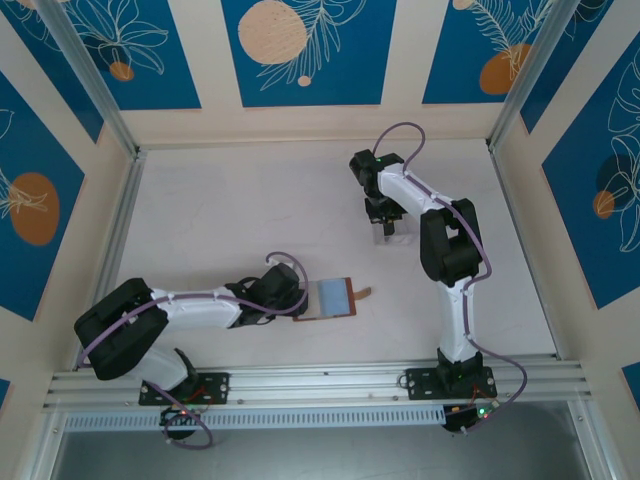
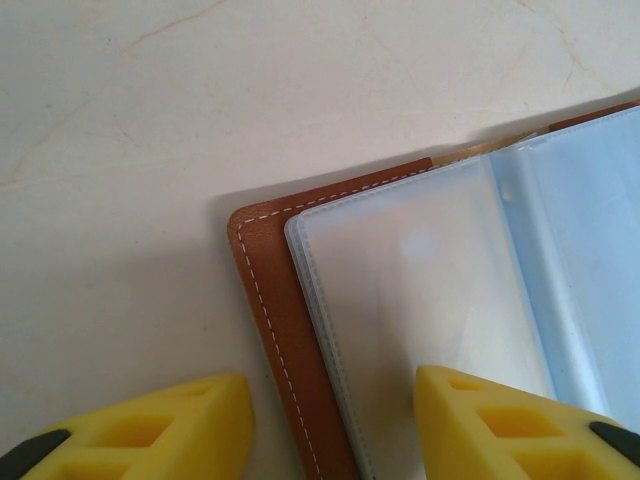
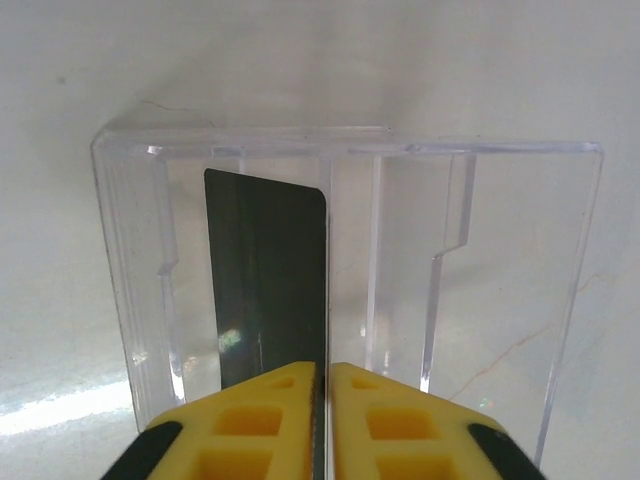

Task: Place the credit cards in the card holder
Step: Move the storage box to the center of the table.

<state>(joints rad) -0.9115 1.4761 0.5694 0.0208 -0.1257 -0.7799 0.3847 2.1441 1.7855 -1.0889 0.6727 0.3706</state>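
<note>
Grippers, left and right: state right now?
Left gripper: open, fingers straddling the card holder edge.
Right gripper: closed on black card in clear tray.

I see my left gripper (image 1: 293, 301) at the left edge of the card holder (image 1: 332, 297), which lies spread flat on the white surface (image 1: 230, 200). My right gripper (image 1: 386, 222) hangs over a clear tray (image 1: 384, 238) farther back.

Left arm (image 1: 195, 308), right arm (image 1: 457, 325): white shells, black joints, purple cables. Left gripper (image 2: 333, 400), right gripper (image 3: 322, 372): yellow fingers, square recesses, black inserts.
</note>
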